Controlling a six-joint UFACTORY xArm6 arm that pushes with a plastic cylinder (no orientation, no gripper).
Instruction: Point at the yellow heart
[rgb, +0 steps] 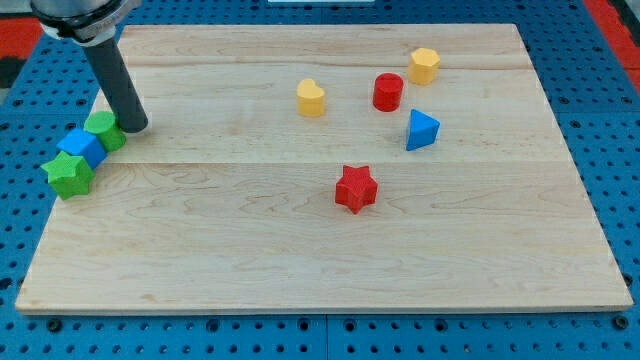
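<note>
The yellow heart (311, 98) sits on the wooden board (300, 240) at the view's upper middle. My tip (135, 127) rests on the board at the view's far left, far to the left of the yellow heart. It is right beside a green round block (105, 130), at that block's right side. A blue cube (81, 147) and a green star (68, 174) lie just below and left of the tip.
A red cylinder (388, 92) and a yellow hexagonal block (424, 66) stand to the right of the heart. A blue triangular block (421, 130) is below them. A red star (355, 189) lies near the board's middle.
</note>
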